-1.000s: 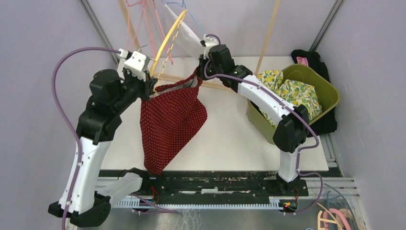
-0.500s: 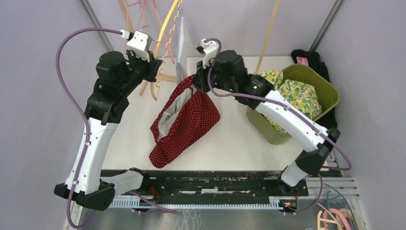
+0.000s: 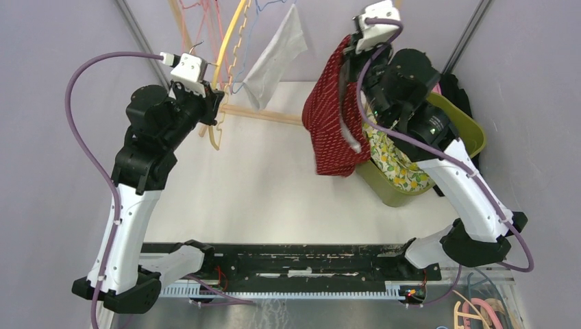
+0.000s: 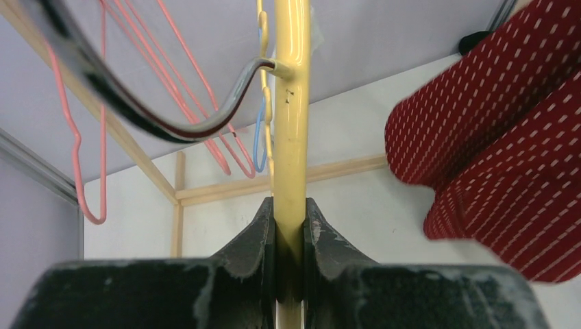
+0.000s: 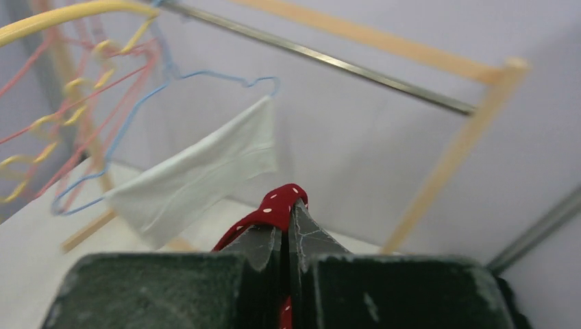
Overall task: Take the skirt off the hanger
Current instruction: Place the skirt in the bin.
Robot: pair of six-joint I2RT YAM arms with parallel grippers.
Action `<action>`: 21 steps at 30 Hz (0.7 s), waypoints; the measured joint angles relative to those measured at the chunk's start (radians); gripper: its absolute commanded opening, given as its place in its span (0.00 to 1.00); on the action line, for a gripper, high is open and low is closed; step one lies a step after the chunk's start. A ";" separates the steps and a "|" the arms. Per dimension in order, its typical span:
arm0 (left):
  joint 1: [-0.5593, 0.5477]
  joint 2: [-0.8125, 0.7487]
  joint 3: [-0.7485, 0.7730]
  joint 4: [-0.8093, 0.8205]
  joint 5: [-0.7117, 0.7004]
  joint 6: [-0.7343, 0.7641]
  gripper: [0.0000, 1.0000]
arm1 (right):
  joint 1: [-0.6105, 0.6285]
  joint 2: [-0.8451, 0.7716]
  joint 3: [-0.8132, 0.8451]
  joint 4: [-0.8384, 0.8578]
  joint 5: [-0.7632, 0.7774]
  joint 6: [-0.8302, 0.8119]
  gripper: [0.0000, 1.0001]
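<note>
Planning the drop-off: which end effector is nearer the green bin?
Right. The right end effector holds the red skirt beside the green bin; the left end effector grips the yellow hanger, well away.

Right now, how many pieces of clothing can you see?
4: red skirt in the right gripper, white cloth hanging at the back, lemon-print fabric in the green bin, black cloth behind it. More may be buried in the bin.
</note>
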 measured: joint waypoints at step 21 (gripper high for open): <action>-0.015 -0.060 -0.094 -0.016 -0.009 -0.007 0.03 | -0.468 -0.035 0.090 0.364 0.310 -0.436 0.01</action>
